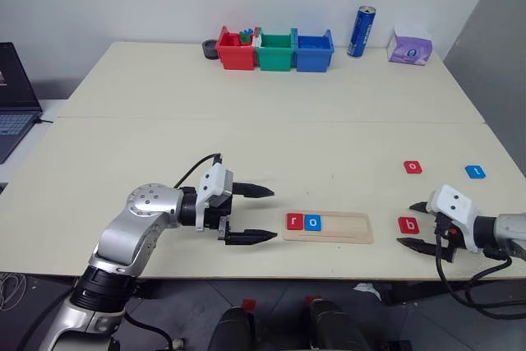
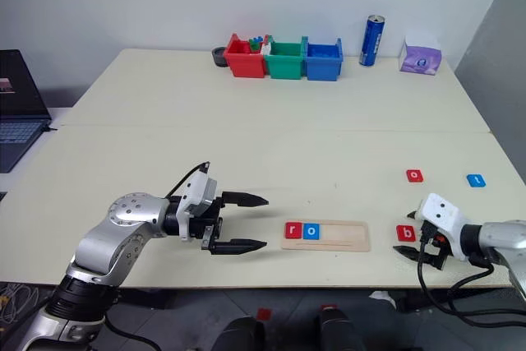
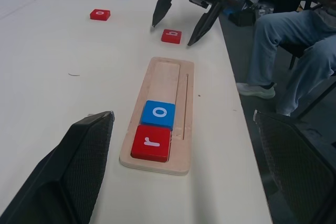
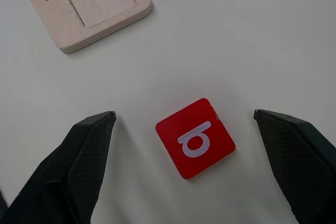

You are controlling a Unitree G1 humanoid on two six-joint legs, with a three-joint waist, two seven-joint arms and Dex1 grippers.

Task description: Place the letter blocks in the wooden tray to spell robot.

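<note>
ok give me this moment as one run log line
tray: r, o placed | red b block: on table, between open right gripper fingers, not gripped | left gripper: open beside tray | red o, blue t: loose

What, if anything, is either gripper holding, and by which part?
Nothing. The left gripper is open beside the wooden tray; the right gripper is open around the red b block, not touching it.

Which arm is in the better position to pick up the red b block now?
The right. Its end effector is open and straddles the red b block on the table. The left end effector is open at the wooden tray's opposite end, beside the r tile.
</note>
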